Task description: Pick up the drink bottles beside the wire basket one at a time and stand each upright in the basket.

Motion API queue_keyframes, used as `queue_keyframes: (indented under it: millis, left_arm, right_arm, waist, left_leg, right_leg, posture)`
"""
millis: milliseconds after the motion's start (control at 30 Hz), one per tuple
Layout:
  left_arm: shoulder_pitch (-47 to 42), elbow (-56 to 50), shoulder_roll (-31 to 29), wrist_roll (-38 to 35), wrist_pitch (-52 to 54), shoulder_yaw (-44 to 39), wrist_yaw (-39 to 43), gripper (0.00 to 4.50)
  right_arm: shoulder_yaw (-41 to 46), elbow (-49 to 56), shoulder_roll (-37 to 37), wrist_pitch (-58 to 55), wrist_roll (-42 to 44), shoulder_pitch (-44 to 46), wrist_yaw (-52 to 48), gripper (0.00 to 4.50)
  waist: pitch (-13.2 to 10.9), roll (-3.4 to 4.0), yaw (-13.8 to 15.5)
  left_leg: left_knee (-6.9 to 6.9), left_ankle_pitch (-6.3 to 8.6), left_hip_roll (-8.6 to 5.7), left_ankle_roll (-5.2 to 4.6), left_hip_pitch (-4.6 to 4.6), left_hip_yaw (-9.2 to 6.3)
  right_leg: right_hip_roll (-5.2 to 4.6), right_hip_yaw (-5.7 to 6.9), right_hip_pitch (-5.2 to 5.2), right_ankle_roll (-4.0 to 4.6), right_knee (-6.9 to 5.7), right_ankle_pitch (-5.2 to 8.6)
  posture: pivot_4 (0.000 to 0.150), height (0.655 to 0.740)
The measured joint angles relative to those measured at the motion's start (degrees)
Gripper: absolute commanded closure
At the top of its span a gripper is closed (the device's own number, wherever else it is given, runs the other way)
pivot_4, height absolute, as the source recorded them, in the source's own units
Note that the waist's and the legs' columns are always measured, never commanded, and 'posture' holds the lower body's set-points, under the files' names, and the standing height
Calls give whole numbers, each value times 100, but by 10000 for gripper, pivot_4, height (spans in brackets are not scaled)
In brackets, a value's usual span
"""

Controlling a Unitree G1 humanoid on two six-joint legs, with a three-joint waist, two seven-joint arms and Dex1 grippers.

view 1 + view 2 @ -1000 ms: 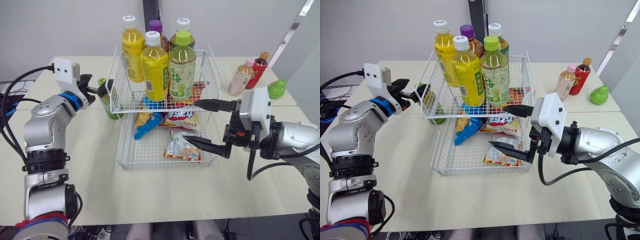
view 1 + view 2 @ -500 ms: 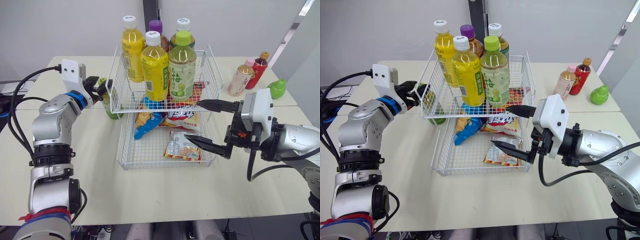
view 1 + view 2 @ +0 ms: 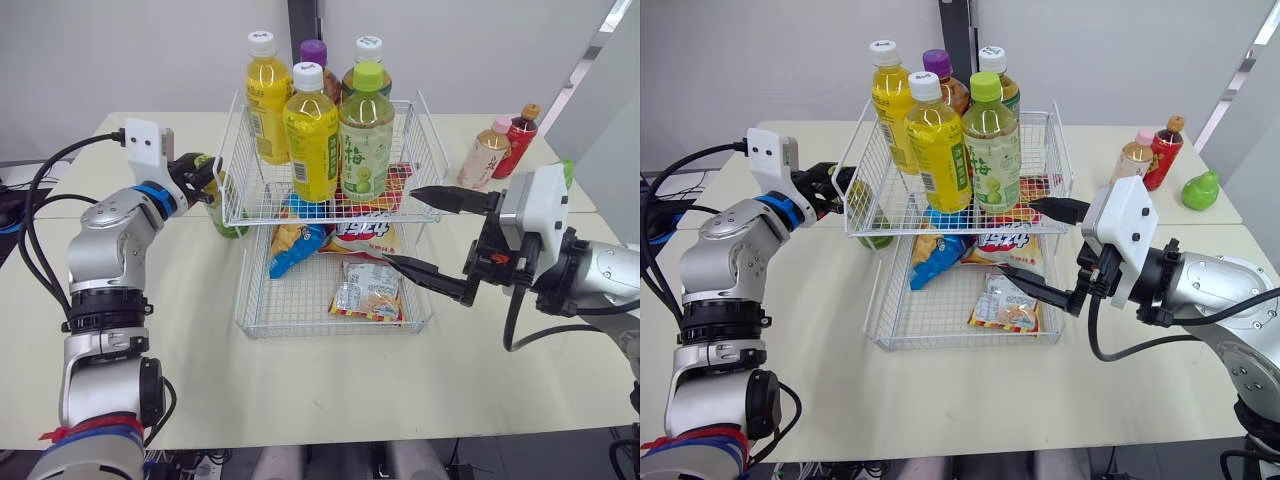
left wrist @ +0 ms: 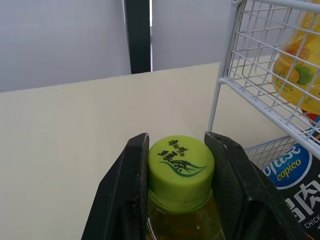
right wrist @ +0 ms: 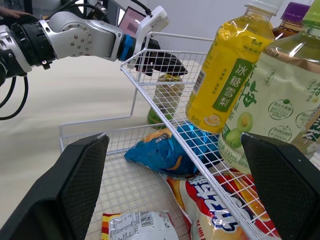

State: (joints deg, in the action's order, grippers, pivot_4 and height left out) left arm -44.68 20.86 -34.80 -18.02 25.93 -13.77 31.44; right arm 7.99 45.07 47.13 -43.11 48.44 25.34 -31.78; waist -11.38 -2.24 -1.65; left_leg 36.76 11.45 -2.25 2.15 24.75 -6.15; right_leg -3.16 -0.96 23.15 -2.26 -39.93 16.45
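Well, the left gripper [image 4: 177, 139] seems clamped on the green-capped bottle [image 4: 181, 167] (standing at the wire basket's [image 3: 236, 214] nine o'clock). Pick-up step; next, lift it over the rim. The right gripper [image 3: 402, 226] hangs spread wide at three o'clock.

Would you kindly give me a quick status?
Left gripper shut on green-capped bottle, upright beside wire basket. Right gripper open beside basket. Five bottles crowd upper tier.

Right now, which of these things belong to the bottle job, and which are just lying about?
Job: green-cap bottle, held by the left gripper; wire basket; five bottles standing in it; pink-cap bottle and red bottle beside it; open right gripper.
Lying about: snack bags in the lower tier; green pear-shaped toy.
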Motion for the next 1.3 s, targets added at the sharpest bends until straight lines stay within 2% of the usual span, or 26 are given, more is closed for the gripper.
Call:
queue_keyframes:
  millis: [300,400,467,667,767,1067,1300]
  left_arm:
    - [156,-389,-87,-13,277,-22,-73,31754]
    - [178,-559,-367,-103,578,-54,17,31754]
    - [4,-600,-759,-265,921,-73,271,31754]
    - [-1518,-439,-1939,-647,1796,-29,1235,31754]
    - [-2343,-138,-2236,-714,2175,201,1787,31754]
    - [-4652,1158,-2345,-634,3123,1169,3088,31755]
    - [-5368,1513,-2033,-451,3180,1735,3867,31755]
  right_arm:
    - [-31,26,-53,0,1,3,189,0]
    - [-29,31,-50,1,7,3,179,0]
    - [-5,27,-16,9,33,4,94,0]
    - [294,-165,-9,26,485,231,-105,0]
    - [516,-347,4,51,741,328,-237,0]
    - [903,-791,268,62,1246,441,-602,0]
    - [948,-907,382,133,1321,366,-930,0]
  waist:
    - [0,0,-2]
    - [-1,-1,-15]
    - [-2,-2,-21]
    - [-3,-5,-21]
    - [-3,-4,-6]
    - [-6,-3,-43]
    - [-6,-2,-44]
  left_leg:
    - [0,0,1,0,0,-1]
    - [-2,0,3,0,1,-2]
    - [-2,0,5,0,5,-2]
    - [0,0,-3,0,10,11]
    - [2,0,-5,0,7,13]
    - [-2,0,-4,-1,13,19]
    - [1,0,-2,-1,12,20]
  right_leg:
    - [1,1,1,0,0,0]
    - [3,2,3,0,0,0]
    - [7,7,6,1,1,0]
    - [5,8,1,-2,6,1]
    - [5,14,-5,-6,4,3]
    - [7,12,2,-12,3,13]
    - [7,10,2,-13,-2,13]
  posture:
    - [1500,7400]
    - [1500,7400]
    - [1500,7400]
    - [1500,7400]
    - [1500,7400]
    - [1500,7400]
    - [1500,7400]
